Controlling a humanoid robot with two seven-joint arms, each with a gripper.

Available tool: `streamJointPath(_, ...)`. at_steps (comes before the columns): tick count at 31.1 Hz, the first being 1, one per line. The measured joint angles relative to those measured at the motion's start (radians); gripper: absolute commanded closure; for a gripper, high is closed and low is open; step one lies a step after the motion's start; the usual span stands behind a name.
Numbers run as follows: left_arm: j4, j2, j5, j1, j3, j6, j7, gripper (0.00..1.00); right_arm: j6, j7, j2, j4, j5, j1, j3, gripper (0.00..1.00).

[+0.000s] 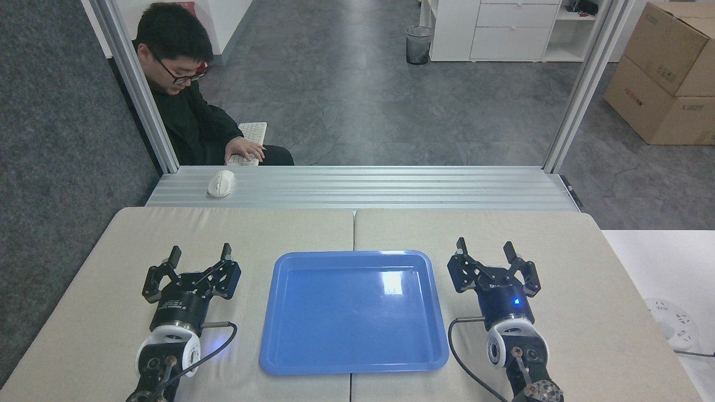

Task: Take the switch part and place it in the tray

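A glossy blue plastic tray, rectangular with rounded corners and a raised rim, lay in the lower centre of the frame on a matte beige table split by a straight seam; its smooth floor caught a pale reflection. The switch part could not be seen anywhere in the view. At lower left the left gripper hung well above the table, left of the tray, with its black angular fingers spread and nothing between them. At lower right the right gripper, dark with a small blue light, likewise stood spread and unloaded. A ribbed aluminium ledge crossed mid-frame, bearing a rounded white mouse. At upper left a person in black rested a hand on a pale keyboard.
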Motion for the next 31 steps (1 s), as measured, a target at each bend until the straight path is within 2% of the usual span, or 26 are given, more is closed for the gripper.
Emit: streamJointPath(31, 0.036, 0.006, 0.0, 0.0, 0.002, 0.0, 0.022, 0.0, 0.0, 0.0, 0.0, 0.0, 0.0, 0.0, 0.0, 0.0)
